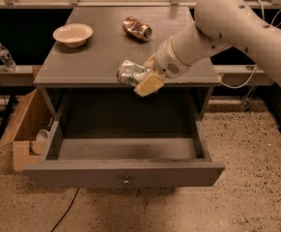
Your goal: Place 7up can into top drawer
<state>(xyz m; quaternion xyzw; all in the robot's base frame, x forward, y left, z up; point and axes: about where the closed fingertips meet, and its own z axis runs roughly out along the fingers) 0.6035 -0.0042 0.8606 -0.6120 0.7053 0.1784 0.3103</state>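
The top drawer [82,174] stands pulled fully out of the grey cabinet [101,57], nearest the camera. Its front panel carries a small round metal knob [126,181] at the centre. The flat grey drawer floor is exposed from the front panel back to the shadowed cabinet opening. A dark cable [65,210] runs across the speckled floor [246,202] below the front panel. To the left of the drawer, an open cardboard box [23,124] sits on the floor against the cabinet side.

Above the rear part of the drawer opening, at the level of the cabinet's front edge, the gripper [141,77] is positioned just right of centre. Its jaws are pinched on the 7up can [129,73], with one tan finger pad [148,85] visible on the near side of the can. The can is dented, silvery-white with green markings, and is held tilted at the front lip of the cabinet top. The white arm [227,23] reaches in from the upper right.

Farther back on the cabinet top, a pale bowl [73,34] rests upright at the left. A copper-orange can [136,28] lies on its side near the middle rear, well apart from the bowl. At far left, a clear water bottle [6,57] stands beyond the cabinet
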